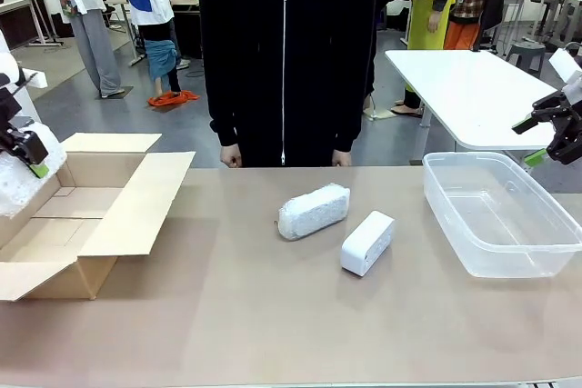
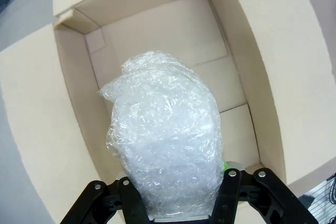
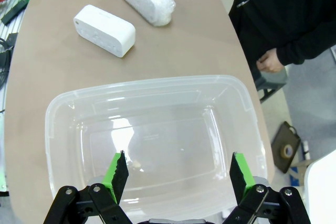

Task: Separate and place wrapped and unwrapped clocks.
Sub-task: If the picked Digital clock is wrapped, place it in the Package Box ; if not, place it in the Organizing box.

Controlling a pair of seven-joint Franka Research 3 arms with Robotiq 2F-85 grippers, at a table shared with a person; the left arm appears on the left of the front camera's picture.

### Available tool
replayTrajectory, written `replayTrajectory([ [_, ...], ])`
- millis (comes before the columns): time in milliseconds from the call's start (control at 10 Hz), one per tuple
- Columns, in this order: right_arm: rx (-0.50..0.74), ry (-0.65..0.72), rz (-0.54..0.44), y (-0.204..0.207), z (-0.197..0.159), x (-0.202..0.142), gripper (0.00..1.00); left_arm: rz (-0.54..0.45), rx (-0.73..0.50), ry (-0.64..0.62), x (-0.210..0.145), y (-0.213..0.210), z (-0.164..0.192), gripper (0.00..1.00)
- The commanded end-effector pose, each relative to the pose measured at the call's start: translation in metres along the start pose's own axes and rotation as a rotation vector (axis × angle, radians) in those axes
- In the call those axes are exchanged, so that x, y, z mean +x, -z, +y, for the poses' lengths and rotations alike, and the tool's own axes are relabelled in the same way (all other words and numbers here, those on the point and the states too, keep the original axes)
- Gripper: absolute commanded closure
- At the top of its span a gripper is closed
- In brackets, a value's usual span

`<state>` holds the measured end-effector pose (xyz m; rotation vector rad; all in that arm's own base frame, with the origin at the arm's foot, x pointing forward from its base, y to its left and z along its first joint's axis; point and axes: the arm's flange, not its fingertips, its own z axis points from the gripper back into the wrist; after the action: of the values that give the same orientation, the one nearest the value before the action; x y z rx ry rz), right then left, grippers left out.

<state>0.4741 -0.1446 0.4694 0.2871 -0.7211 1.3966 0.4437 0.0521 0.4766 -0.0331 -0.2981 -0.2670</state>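
The step in hand looks like the drop of a wrapped clock into the cardboard box (image 1: 64, 202); the left tool (image 1: 33, 159) is clamped on a wrapped bundle (image 1: 16, 181) and holds it above the open box at the left end of the surface (image 1: 273, 315); in the left wrist view the bundle hangs end-down between the two fingers, over the bare box floor and clear of the walls; nothing else lies in the box that I can see, and its flaps are folded outward.

The next move, as I judge it, is to lower a little and let go, so that the bundle lands flat on the floor and not on a flap; the crinkly wrap may cling to the pads, so a slow release seems wise.

The right tool (image 1: 550, 138) stands wide and holds nothing; it hovers above the clear tub (image 1: 546, 252) at the right end, and the tub looks to have nothing in it.

Two things wait in the middle of the surface: a second wrapped bundle (image 1: 314, 211), and just beside it, nearer the robot and towards the tub, the bare white clock (image 1: 368, 243); they lie close but apart; a person (image 1: 286, 52) stands at the far edge with both hands near it, touching nothing.

By that sorting the bundle should go to the box and the bare clock to the tub.
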Motion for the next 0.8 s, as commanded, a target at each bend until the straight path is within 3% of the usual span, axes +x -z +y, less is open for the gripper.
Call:
replayTrajectory([
  [0,0.003,0.0,0.0,0.002,0.0,0.0,0.0,-0.015,-0.043,-0.013,0.004,0.02,0.001,0.48],
  [700,0.003,0.0,0.0,0.002,0.0,0.0,0.0,-0.011,-0.027,-0.05,0.019,0.074,-0.007,0.48],
])
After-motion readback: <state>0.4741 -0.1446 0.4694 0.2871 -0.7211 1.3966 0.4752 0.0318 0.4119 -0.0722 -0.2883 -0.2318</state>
